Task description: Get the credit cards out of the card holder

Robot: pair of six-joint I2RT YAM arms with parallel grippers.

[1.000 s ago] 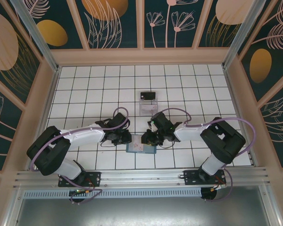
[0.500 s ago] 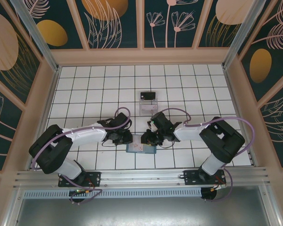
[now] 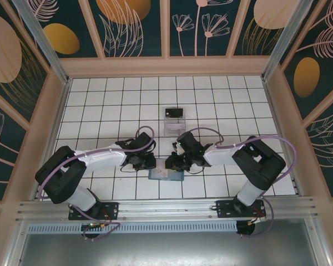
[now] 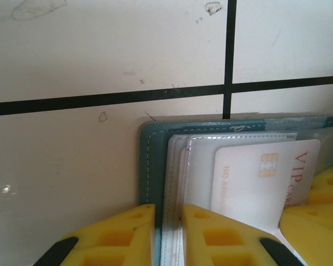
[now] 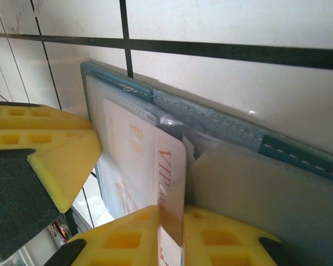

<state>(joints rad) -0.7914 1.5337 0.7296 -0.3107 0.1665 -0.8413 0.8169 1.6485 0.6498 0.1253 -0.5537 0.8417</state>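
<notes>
Currently, left hand (image 4: 168,221) pinched on card holder (image 4: 149,166) edge, lower frame, right hand (image 5: 171,227) clamped on pale card (image 5: 169,166), half out of sleeve

You are looking at the pale card (image 5: 169,177) with its lower edge being hidden between the right gripper (image 5: 172,227) fingers and its red print past "VIP" being cut off. The card holder (image 5: 222,124) is running out of frame. From above, the left gripper (image 3: 148,161) and right gripper are covering its far edge, and the dark card (image 3: 173,112) is showing too small to read.
</notes>
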